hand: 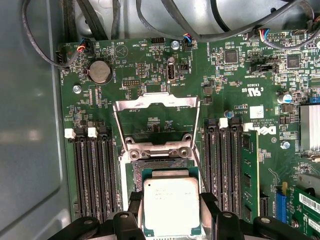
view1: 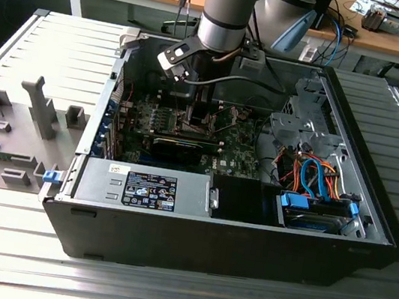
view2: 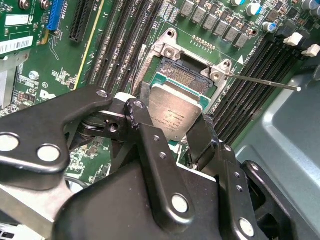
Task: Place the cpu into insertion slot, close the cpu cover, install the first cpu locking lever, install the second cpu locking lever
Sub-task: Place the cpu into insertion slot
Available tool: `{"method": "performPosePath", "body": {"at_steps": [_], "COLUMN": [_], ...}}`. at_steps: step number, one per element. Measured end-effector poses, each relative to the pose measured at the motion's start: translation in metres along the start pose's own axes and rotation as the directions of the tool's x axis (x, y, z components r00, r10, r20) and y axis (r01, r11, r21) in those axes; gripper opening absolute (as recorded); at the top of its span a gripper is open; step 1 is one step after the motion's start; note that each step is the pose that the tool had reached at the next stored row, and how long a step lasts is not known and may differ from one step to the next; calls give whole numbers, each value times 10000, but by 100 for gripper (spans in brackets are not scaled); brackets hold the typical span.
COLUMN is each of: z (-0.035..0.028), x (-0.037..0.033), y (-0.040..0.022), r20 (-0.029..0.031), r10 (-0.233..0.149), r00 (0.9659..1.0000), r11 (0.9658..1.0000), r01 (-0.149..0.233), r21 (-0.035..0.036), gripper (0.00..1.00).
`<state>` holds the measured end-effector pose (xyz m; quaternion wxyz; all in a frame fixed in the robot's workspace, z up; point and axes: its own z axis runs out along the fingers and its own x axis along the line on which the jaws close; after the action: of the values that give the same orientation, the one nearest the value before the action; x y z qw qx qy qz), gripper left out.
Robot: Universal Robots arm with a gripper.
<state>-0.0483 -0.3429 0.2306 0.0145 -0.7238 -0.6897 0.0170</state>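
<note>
1. The cpu (hand: pixel 171 206) is a flat silver-grey square with its printed top up. It sits right over the insertion slot (hand: pixel 159 166) and covers most of it. A strip of the dark contact field is bare on the side toward the cover. I cannot tell whether it is seated or just above the slot. In the second wrist view it looks slightly tilted against the board.
2. The claw (hand: pixel 171 197) is closed partway. Its black fingers (view2: pixel 145 130) press two opposite cpu edges, so the chip is gripped between them.
3. The cpu cover (hand: pixel 155 101) is a silver frame with a big window. It is flipped open on the far side of the slot, hinged at the slot's edge, and green board shows through the window.
4. A thin lever rod (view2: pixel 260 82) juts free from a slot corner and is not latched.
5. Long black memory slots (hand: pixel 92 170) run on both sides of the insertion slot.
6. All of this sits on the green circuit board (hand: pixel 150 65). A coin battery (hand: pixel 100 71) lies beyond the cover, and grey cables run past the board's edge.
7. In the exterior view, the arm (view1: pixel 227 10) reaches down into an open computer case (view1: pixel 229 253) that lies on a ribbed metal bench (view1: pixel 162 288).
8. A labelled silver box (view1: pixel 99 183) lies along the case's near wall. Blue and orange cables (view1: pixel 317 176) are at the exterior view's right.
9. A grey fixture (view1: pixel 39 105) sits on the bench at the exterior view's left, just beside the case.
</note>
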Motion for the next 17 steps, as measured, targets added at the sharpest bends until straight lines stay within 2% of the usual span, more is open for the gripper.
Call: {"method": "performPosePath", "body": {"at_steps": [8,12,17], "z": [31,45,54], "x": [4,9,12], "y": [1,2,2], "r20": [3,16,39], "r10": [-32,-353,-848], "r00": [10000,9994,9964], "r11": [10000,9994,9964], "r01": [32,353,848], "r21": [0,-1,-1], "gripper": [55,55,55]}}
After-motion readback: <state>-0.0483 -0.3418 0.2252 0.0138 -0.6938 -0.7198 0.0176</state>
